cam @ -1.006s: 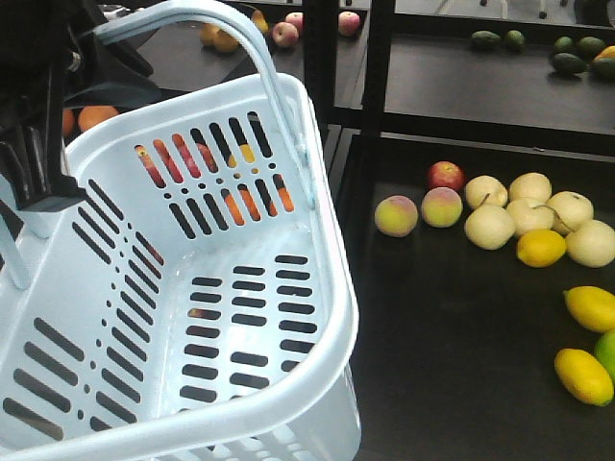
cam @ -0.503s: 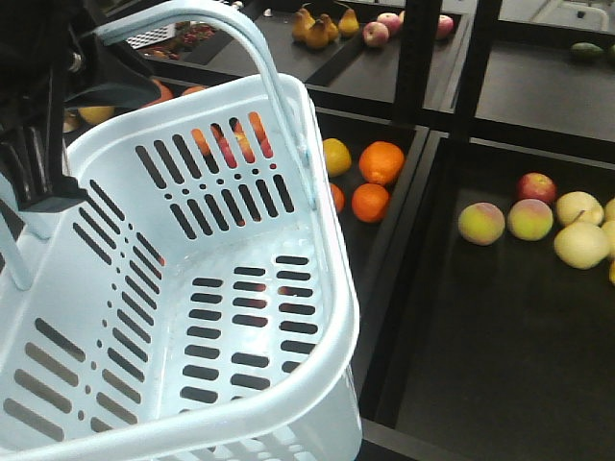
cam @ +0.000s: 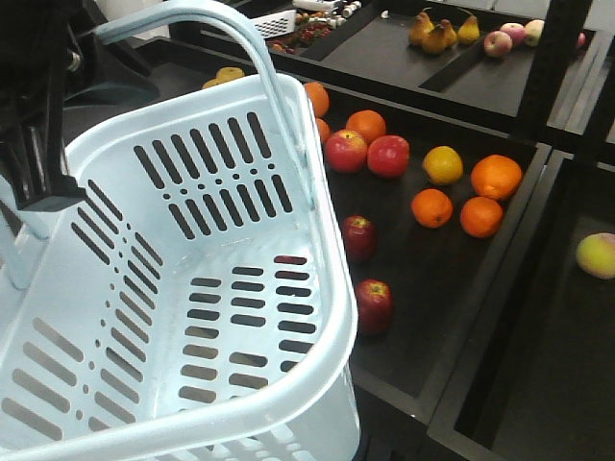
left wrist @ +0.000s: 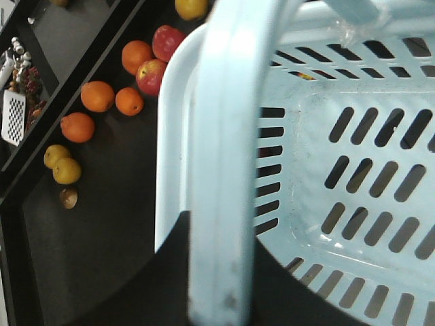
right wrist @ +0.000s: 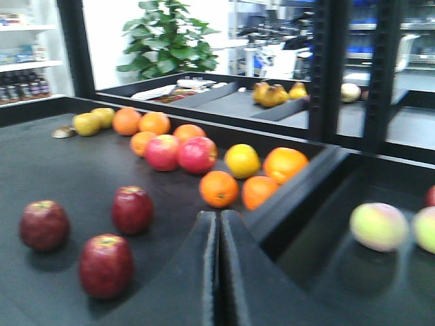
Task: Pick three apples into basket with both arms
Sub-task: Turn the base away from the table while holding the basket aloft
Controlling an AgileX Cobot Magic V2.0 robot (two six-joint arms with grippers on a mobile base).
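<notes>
The right gripper has its two black fingers pressed flat together with only a thin seam between them, and they hold nothing. It hangs low over a black tray. Just to its left lie the three dark red fruits: the near apple, the left apple and the far apple, all upright, apart from one another and none touching the fingers. Farther back in the same tray sit two brighter pink-red apples, touching each other, with a yellow fruit and several oranges to their right. Across a raised black divider, in the right compartment, lies a blurred peach. The left gripper shows as a black block at the left edge of the front view, against the upper part of the handle. Whether its fingers clasp the handle I cannot tell. The basket fills the left of that view, tilted, with no fruit inside it. Two of the dark apples lie just beyond its right rim.
</notes>
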